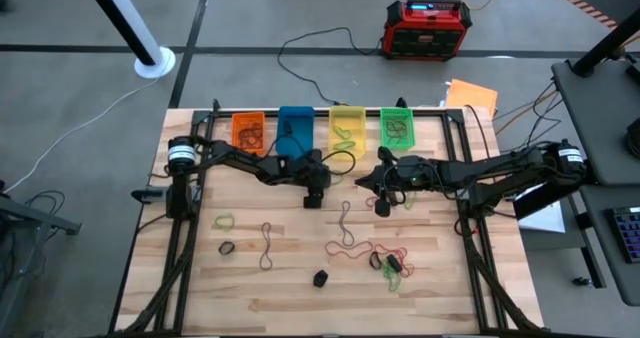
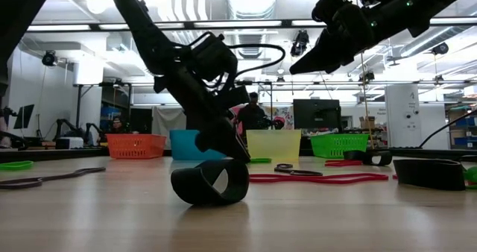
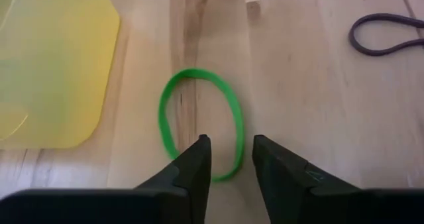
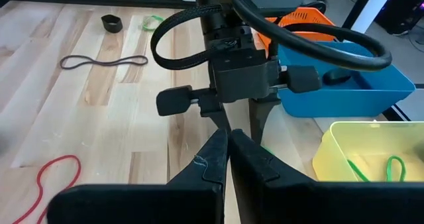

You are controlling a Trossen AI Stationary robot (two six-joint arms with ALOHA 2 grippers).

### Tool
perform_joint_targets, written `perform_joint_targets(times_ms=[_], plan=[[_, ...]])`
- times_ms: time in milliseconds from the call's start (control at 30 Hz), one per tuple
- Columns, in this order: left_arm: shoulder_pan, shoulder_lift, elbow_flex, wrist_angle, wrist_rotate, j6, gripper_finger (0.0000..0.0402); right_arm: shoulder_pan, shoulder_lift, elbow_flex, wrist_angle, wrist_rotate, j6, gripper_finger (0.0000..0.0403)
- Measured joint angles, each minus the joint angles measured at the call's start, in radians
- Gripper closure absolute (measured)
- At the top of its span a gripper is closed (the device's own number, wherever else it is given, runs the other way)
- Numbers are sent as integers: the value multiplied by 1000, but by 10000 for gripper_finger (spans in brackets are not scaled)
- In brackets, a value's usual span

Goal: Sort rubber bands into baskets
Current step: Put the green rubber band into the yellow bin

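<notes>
A green rubber band (image 3: 199, 121) lies flat on the wooden table, next to the yellow basket (image 3: 53, 65). My left gripper (image 3: 232, 154) is open and slants down over it, with one finger on each side of the band's near end. My right gripper (image 4: 228, 144) is shut with nothing in it. It hangs above the table (image 1: 383, 203), pointing toward the left gripper (image 4: 238, 85). The orange (image 1: 248, 130), blue (image 1: 294, 128), yellow (image 1: 346, 128) and green (image 1: 397, 128) baskets stand in a row at the far edge. Green bands (image 4: 377, 168) lie in the yellow one.
Loose bands lie on the near half of the table: green (image 1: 223, 220), brown (image 1: 268, 243), red (image 1: 350, 248), a black clump (image 1: 320, 277) and a mixed bunch (image 1: 390, 263). A dark loop (image 3: 387, 35) lies close to the left gripper. A red-black box (image 1: 428, 28) sits on the floor beyond the table.
</notes>
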Motion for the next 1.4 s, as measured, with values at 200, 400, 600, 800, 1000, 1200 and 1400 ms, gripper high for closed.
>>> perform_joint_targets(times_ms=[200, 400, 600, 800, 1000, 1200, 1400], plan=[[-1, 25, 2, 4, 1, -17, 345, 0, 0, -2, 0, 0, 1, 394], [-2, 24, 2, -1, 0, -24, 396, 0, 0, -2, 0, 0, 5, 394], [-4, 8, 0, -3, 50, -25, 401, 0, 0, -2, 0, 0, 10, 394], [-19, -34, -6, -26, 93, -24, 401, 0, 0, -2, -1, 0, 12, 394], [-25, -68, -6, -7, 188, -20, 401, 0, 0, -12, -1, 0, 23, 394], [-30, -77, -5, -6, 173, -23, 401, 0, 0, -41, -2, 0, 63, 394], [-30, -75, -5, -30, 101, -16, 381, 0, 0, -51, 5, 1, 80, 394]])
